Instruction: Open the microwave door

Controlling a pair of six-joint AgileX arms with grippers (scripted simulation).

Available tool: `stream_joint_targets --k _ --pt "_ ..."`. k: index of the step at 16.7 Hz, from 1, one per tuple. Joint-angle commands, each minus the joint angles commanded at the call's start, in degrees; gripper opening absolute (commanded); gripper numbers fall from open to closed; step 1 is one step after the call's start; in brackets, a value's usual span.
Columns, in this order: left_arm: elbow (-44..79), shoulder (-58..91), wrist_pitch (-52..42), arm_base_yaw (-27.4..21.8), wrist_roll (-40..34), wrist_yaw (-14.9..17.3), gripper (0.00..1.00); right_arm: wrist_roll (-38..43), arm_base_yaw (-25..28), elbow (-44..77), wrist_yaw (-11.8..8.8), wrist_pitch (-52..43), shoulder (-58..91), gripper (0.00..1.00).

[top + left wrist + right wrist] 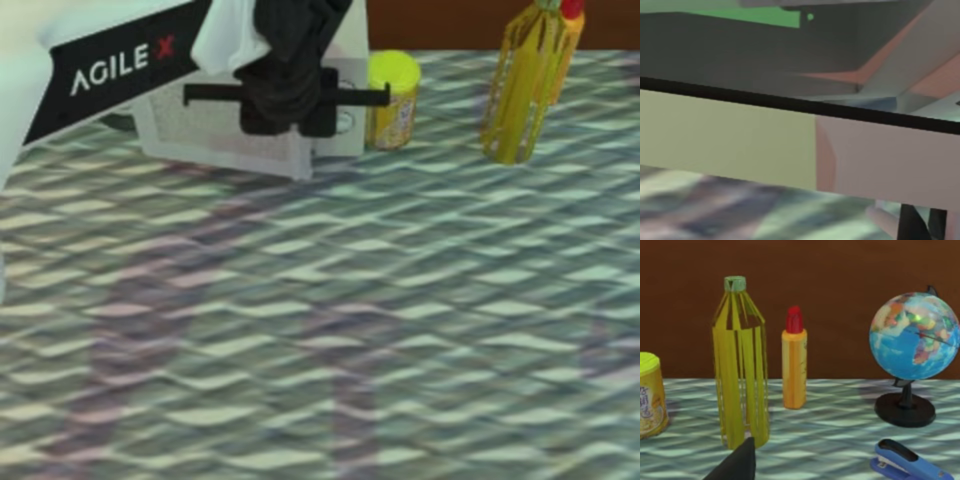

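Pale grey microwave (345, 135) at tabletop's (400, 330) far edge, just beside canister (392, 98). Door (225, 135) swung partly out from it (opening begun, not complete). Left hand (290, 118) over door; spread or pinching, cannot tell.

A: How many ovens? B: One microwave (345, 70), with one microwave door (225, 135); one arm reaches over it.
A: And the containers? B: One yellow canister (392, 98); one tall yellow bottle (740, 365); one small orange bottle with a red cap (794, 360).
A: Anything else? B: One globe (914, 337); one blue stapler (907, 462).
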Motion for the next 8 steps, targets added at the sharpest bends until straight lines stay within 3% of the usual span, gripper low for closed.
stream_joint_targets --k 8 --pt "-0.55 -0.6 0.53 0.06 0.43 0.21 0.0 0.0 0.0 0.0 0.0 0.0 0.0 1.0"
